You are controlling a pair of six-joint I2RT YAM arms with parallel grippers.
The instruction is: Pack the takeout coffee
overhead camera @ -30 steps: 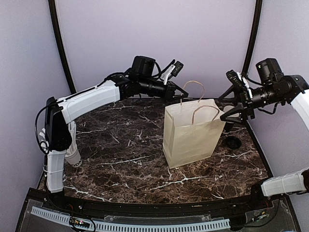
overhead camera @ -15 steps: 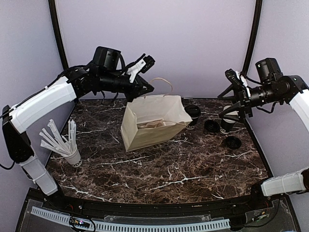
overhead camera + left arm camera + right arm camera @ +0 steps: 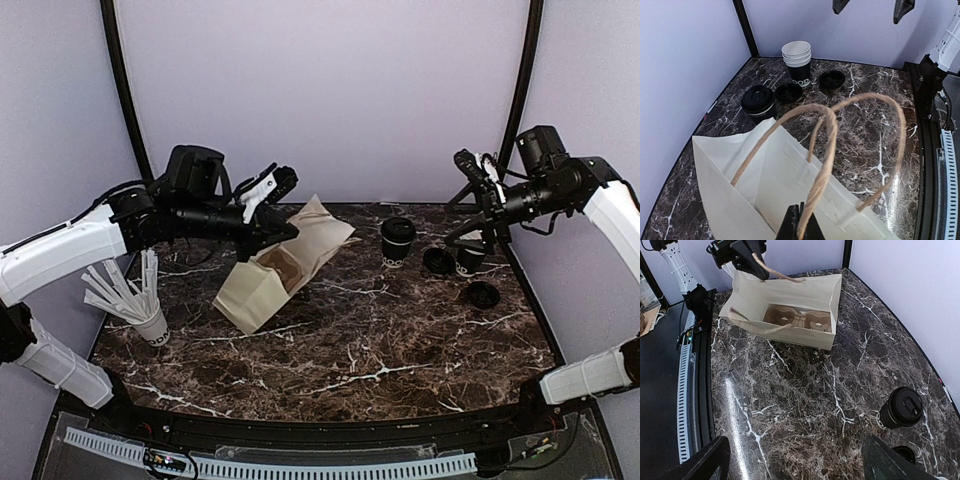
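A cream paper bag [image 3: 250, 290] lies tipped toward the left with its mouth facing right. My left gripper [image 3: 288, 229] is shut on one of its twine handles [image 3: 822, 170], pinched between the black fingertips [image 3: 801, 222]. Inside the bag sits the tan two-hole tray [image 3: 797, 320]. One takeout coffee cup with a black lid [image 3: 397, 240] stands upright right of the bag. My right gripper [image 3: 465, 200] hangs open above the table's right rear, with nothing between its fingers [image 3: 700, 462].
A stack of lidless cups [image 3: 797, 62] stands at the right rear, with loose black lids [image 3: 437, 260] [image 3: 484, 294] beside it. A white cup of paper-wrapped sticks [image 3: 135, 300] stands at the left. Curved black posts and purple walls close off the back.
My left gripper pulled the bag by its handle leftward and down. The bag went from upright at centre-right to tipped over at centre-left, uncovering the lidded cup. The right arm barely moved.
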